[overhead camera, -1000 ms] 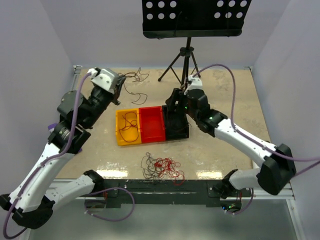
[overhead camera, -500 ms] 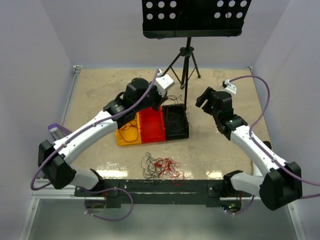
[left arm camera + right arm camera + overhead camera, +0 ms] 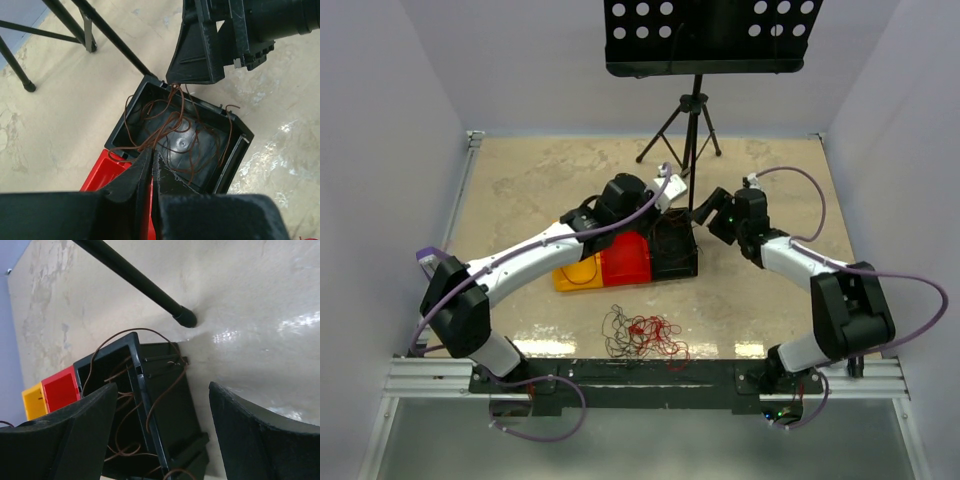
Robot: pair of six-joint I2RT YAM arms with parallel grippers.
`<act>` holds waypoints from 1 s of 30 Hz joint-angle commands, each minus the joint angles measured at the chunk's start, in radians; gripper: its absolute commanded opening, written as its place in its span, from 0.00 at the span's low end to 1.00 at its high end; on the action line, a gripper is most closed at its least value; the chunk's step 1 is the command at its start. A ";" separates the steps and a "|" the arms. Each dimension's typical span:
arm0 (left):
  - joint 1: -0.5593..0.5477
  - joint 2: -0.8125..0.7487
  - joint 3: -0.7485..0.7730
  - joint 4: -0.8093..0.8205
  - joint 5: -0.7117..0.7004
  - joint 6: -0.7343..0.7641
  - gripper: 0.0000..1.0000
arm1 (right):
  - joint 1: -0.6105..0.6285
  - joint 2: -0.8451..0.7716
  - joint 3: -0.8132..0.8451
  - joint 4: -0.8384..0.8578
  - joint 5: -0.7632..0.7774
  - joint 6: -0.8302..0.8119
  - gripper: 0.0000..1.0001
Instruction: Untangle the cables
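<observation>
A fist-sized tangle of red and dark cables (image 3: 642,335) lies on the table near the front edge, away from both grippers. My left gripper (image 3: 668,205) hangs over the black bin (image 3: 688,268). In the left wrist view it (image 3: 151,154) is shut on thin brown cables (image 3: 172,125) that trail down into the black bin (image 3: 235,165). My right gripper (image 3: 706,212) is open and empty, just right of that bin. In the right wrist view its jaws (image 3: 165,410) stand wide apart over the bin's wall (image 3: 145,395), where a brown cable (image 3: 167,387) hangs over the rim.
A red bin (image 3: 630,262) and a yellow bin (image 3: 572,277) adjoin the black bin on its left. A music stand's tripod (image 3: 691,120) stands just behind the bins, and one leg's foot (image 3: 184,317) is close to the right gripper.
My left arm swung from the back left to over the black bin, bringing brown cables along. My right gripper pulled back from the bin, then returned to its right side.
</observation>
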 commanded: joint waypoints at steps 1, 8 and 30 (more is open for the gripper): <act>-0.035 -0.001 -0.060 0.095 -0.088 0.088 0.09 | -0.014 0.088 -0.014 0.150 -0.140 0.076 0.78; -0.108 0.033 -0.091 0.119 -0.140 0.173 0.08 | -0.024 0.189 -0.033 0.272 -0.183 0.129 0.69; -0.151 0.192 -0.089 0.150 -0.187 0.234 0.06 | -0.026 0.088 -0.122 0.279 -0.111 0.085 0.43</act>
